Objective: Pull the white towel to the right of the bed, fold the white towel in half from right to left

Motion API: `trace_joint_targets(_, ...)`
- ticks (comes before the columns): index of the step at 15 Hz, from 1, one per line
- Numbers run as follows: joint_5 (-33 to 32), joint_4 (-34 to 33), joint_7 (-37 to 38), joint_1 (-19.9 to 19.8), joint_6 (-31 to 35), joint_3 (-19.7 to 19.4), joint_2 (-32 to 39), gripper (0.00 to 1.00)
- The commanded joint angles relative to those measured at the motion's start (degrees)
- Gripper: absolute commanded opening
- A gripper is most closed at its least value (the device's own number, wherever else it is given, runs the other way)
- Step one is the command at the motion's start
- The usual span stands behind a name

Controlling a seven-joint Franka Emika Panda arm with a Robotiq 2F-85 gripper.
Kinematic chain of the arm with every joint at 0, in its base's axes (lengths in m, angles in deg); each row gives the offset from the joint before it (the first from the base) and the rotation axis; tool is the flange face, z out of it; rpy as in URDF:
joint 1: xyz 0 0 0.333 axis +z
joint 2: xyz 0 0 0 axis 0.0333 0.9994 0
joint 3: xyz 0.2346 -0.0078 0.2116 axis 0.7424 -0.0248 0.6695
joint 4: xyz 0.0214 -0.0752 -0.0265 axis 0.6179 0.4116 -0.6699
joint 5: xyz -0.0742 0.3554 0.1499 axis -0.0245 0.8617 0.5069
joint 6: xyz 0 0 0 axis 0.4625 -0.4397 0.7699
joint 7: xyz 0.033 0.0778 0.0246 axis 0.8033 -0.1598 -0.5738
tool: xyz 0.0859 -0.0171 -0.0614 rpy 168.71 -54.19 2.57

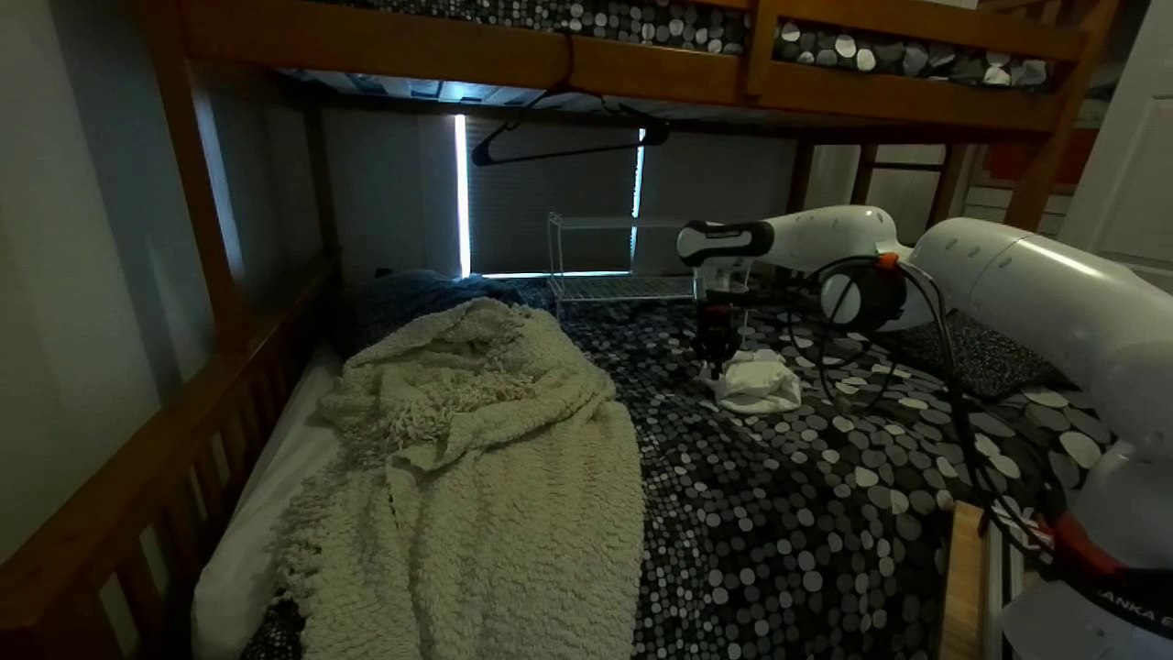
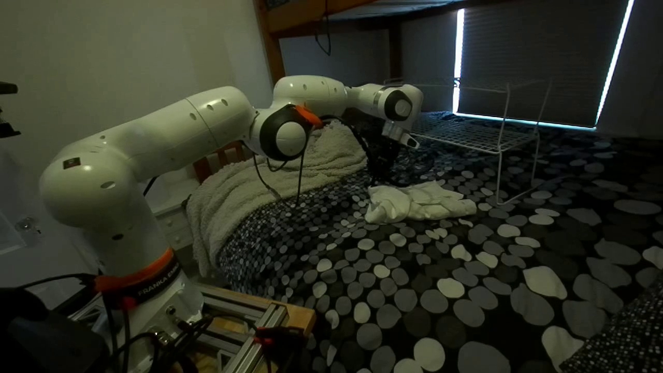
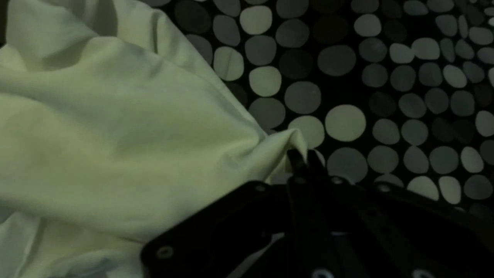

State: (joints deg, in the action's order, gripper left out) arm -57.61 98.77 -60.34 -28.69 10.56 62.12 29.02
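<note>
The white towel (image 1: 759,385) lies rumpled on the bed (image 1: 733,513), whose cover has a black, grey and white pebble pattern. The towel (image 2: 419,202) also shows in an exterior view as a low crumpled heap on the bed (image 2: 404,290). In the wrist view the towel (image 3: 127,127) fills the left side, and one edge is drawn to a peak at the fingertips. My gripper (image 3: 307,156) is shut on that peak of cloth, with a fold pinched between its fingers. In an exterior view my gripper (image 1: 717,367) points down at the towel's left edge. The towel's underside is hidden.
A large cream fringed blanket (image 1: 522,513) lies left of the towel. A white wire rack (image 2: 466,137) stands on the bed close behind the towel. A black hanger (image 1: 568,154) hangs from the upper bunk rail (image 1: 458,57), above the bed. A dark pillow (image 1: 981,357) lies behind the arm.
</note>
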Motion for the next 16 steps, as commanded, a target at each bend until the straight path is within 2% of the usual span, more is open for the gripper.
trace_joint_targets(1,-1.4,-1.2,4.6,0.9,-1.6,-1.6,2.6,0.01)
trace_joint_targets(7,-2.7,-1.5,8.3,2.2,-1.6,-2.9,5.0,0.01)
trace_joint_targets(8,-3.3,-2.0,8.0,2.6,-0.5,-3.3,5.3,0.29)
trace_joint_targets(9,-3.5,-1.7,7.9,2.7,-0.1,-3.4,4.8,0.29)
trace_joint_targets(10,-3.9,-1.3,7.6,2.9,0.0,-3.6,4.0,0.34)
trace_joint_targets(11,-4.0,0.1,7.4,3.0,0.8,-3.5,2.4,0.43)
trace_joint_targets(16,-4.4,-1.3,6.2,4.1,3.0,-3.1,-1.4,0.81)
